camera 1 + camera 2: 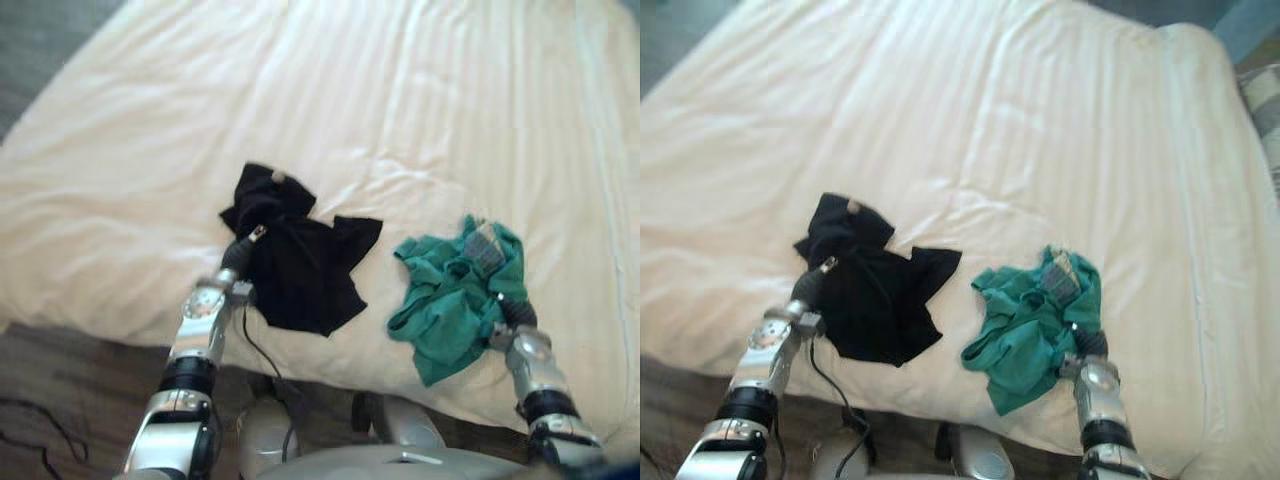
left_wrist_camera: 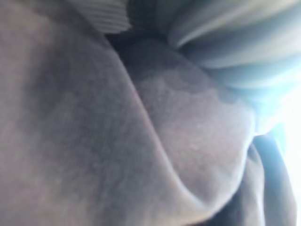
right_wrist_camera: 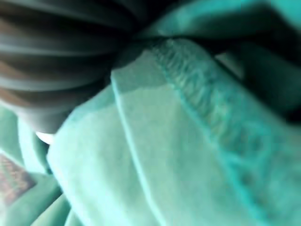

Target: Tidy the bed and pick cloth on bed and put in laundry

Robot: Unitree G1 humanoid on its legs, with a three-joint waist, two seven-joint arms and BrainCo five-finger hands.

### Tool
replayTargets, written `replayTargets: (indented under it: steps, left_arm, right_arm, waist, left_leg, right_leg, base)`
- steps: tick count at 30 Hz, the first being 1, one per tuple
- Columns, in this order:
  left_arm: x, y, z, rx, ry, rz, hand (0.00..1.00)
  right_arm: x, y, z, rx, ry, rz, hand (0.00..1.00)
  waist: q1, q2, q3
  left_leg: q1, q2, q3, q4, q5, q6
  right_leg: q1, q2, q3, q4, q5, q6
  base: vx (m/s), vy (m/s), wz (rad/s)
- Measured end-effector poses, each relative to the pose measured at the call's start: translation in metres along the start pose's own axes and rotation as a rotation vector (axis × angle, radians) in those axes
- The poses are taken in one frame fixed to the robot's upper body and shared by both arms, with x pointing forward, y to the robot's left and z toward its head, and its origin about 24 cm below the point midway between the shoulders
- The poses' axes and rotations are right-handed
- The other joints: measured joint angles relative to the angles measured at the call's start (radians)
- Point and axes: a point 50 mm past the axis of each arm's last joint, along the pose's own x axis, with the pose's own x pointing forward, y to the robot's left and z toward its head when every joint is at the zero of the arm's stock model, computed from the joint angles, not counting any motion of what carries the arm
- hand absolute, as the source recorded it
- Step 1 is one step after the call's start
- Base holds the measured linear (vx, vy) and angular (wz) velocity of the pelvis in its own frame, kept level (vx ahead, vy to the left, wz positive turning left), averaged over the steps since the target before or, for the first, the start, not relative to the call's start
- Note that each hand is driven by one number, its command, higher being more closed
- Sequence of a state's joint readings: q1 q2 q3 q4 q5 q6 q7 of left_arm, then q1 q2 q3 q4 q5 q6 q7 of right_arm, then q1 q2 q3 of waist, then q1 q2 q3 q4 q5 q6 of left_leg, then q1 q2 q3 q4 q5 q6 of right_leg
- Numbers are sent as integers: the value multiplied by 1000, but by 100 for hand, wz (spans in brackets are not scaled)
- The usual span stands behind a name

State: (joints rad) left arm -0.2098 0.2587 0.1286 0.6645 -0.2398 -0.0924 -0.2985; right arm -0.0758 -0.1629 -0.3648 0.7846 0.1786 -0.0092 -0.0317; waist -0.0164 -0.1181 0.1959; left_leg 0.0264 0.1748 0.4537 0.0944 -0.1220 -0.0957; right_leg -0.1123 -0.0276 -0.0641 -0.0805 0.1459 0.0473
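A black cloth (image 1: 300, 262) lies crumpled on the cream bed sheet (image 1: 400, 100) near the bed's front edge. My left hand (image 1: 240, 254) reaches into its left side and lies on top of the fabric. The left wrist view has dark cloth (image 2: 117, 141) pressed right up against it. A green cloth (image 1: 450, 300) lies bunched to the right of the black one. My right hand (image 1: 487, 247) sits at its right edge with green folds (image 3: 155, 155) wrapped round it.
The bed's near edge runs just in front of both cloths, with dark wooden floor (image 1: 60, 380) below at the left. A striped pillow (image 1: 1262, 100) shows at the far right. The sheet spreads wide and smooth beyond the cloths.
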Motion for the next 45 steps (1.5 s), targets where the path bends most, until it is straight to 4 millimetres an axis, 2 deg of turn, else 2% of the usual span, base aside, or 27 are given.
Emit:
replayTargets:
  steps: [3,8,12,14,17,19,22,24,27,29,31,33,36,37,39,40,41,42,43,44,45]
  left_arm:
    - [-14,5,-30,-36,96,45,100]
    - [-32,9,-59,-124,166,113,100]
    - [-44,9,-74,-186,200,157,100]
    - [-49,9,-82,-202,223,178,100]
    - [-60,12,-92,-224,261,222,100]
    - [-63,15,-95,-231,271,244,100]
    - [-66,18,-96,-226,279,259,100]
    - [-66,18,-96,-227,279,260,100]
    - [-65,15,-97,-234,280,259,100]
    - [-62,11,-97,-241,277,260,100]
    - [-51,4,-89,-231,255,229,100]
    - [-40,-4,-81,-221,235,190,100]
    - [-36,-19,-83,-259,238,157,100]
    - [-40,-25,-90,-299,252,161,100]
    - [-43,-32,-95,-323,269,156,100]
    - [-48,-36,-104,-346,301,175,100]
    - [-55,-37,-113,-362,350,195,100]
    - [-66,-42,-130,-394,436,223,100]
    - [-78,-45,-144,-416,508,245,100]
    - [-94,-45,-160,-430,602,285,100]
    - [-99,-46,-165,-430,640,299,100]
  right_arm:
    - [-12,-19,-36,106,105,-42,100]
    - [-40,-47,-84,230,246,-148,100]
    - [-64,-66,-116,262,389,-225,100]
    - [-85,-71,-144,279,527,-277,100]
    - [-113,-74,-174,273,724,-309,100]
    - [-128,-75,-187,284,830,-324,100]
    - [-151,-78,-202,308,991,-348,100]
    - [-154,-80,-204,317,997,-359,100]
    - [-145,-79,-199,282,881,-333,100]
    - [-134,-72,-192,216,784,-270,100]
    - [-111,-46,-177,57,642,-125,100]
    - [-101,-42,-166,-28,570,-74,100]
    - [-90,-32,-155,-163,493,15,100]
    - [-85,-29,-150,-262,475,65,100]
    - [-82,-29,-147,-361,466,107,100]
    - [-77,-27,-141,-422,458,129,100]
    - [-73,-30,-138,-471,456,137,100]
    - [-73,-35,-137,-505,474,130,100]
    - [-74,-38,-140,-521,498,127,100]
    - [-76,-38,-144,-526,536,125,100]
    - [-77,-38,-146,-534,555,126,100]
  waist:
    - [-26,22,-51]
    - [-28,40,-93]
    - [-27,67,-113]
    - [-27,83,-118]
    - [-29,111,-131]
    - [-31,128,-131]
    - [-30,139,-130]
    - [-26,143,-128]
    - [-28,147,-128]
    - [-29,149,-125]
    - [-32,141,-115]
    - [-33,138,-88]
    - [-27,144,-65]
    - [-28,145,-69]
    - [-26,144,-70]
    - [-25,156,-67]
    - [-23,153,-65]
    - [-22,174,-70]
    - [-20,185,-70]
    - [-21,169,-63]
    - [-21,156,-55]
  left_leg:
    - [80,-6,36,-49,2,-5]
    - [174,-7,108,-94,-7,-15]
    - [207,-6,154,-94,-27,-18]
    - [220,-5,184,-95,-34,-24]
    - [239,5,228,-91,-47,-34]
    - [239,11,249,-87,-51,-39]
    - [240,26,252,-77,-54,-44]
    - [241,32,251,-72,-55,-46]
    - [239,29,238,-71,-56,-44]
    - [231,21,208,-72,-52,-37]
    - [186,-3,156,-73,-36,-12]
    - [163,-21,104,-72,-25,10]
    - [123,-31,-7,-68,-2,22]
    - [98,-36,-69,-66,17,25]
    - [64,-53,-146,-67,29,20]
    - [34,-61,-206,-74,32,16]
    - [15,-66,-245,-84,34,13]
    - [-7,-74,-291,-108,33,12]
    - [-12,-75,-313,-140,15,-4]
    - [-11,-90,-292,-149,4,8]
    - [-19,-100,-263,-115,17,25]
  right_leg:
    - [42,9,25,-2,-12,6]
    - [92,20,62,-9,-25,10]
    - [105,28,81,-11,-29,6]
    - [104,36,100,-12,-29,6]
    - [103,54,128,-13,-34,0]
    - [92,61,133,-14,-41,-9]
    - [94,73,126,-14,-48,-15]
    - [97,75,115,-14,-53,-20]
    - [104,49,23,-11,-58,-10]
    - [93,35,6,16,-65,-4]
    - [24,2,-3,115,-104,8]
    - [3,-21,-7,163,-128,10]
    - [-2,-44,-40,236,-170,-19]
    - [7,-52,-41,331,-228,-13]
    - [18,-73,-54,373,-298,1]
    - [11,-84,-97,375,-315,5]
    - [12,-92,-136,362,-318,3]
    - [21,-99,-201,335,-320,5]
    - [34,-102,-242,315,-316,11]
    - [54,-134,-297,293,-316,10]
    - [66,-155,-326,289,-314,8]
  base:
    - [83,39,-27]
    - [55,18,-31]
    - [32,-5,-34]
    - [19,-27,-33]
    - [11,-43,-40]
    - [2,-59,-32]
    - [7,-78,-9]
    - [-18,-63,2]
    - [-51,-33,7]
    - [-78,-15,20]
    - [-159,-14,45]
    - [-187,-17,68]
    - [-160,-82,95]
    - [-119,-157,104]
    - [-94,-172,118]
    - [-88,-158,129]
    - [-90,-147,145]
    - [-56,-117,140]
    - [-39,-103,160]
    - [-4,-48,132]
    - [-46,-63,150]
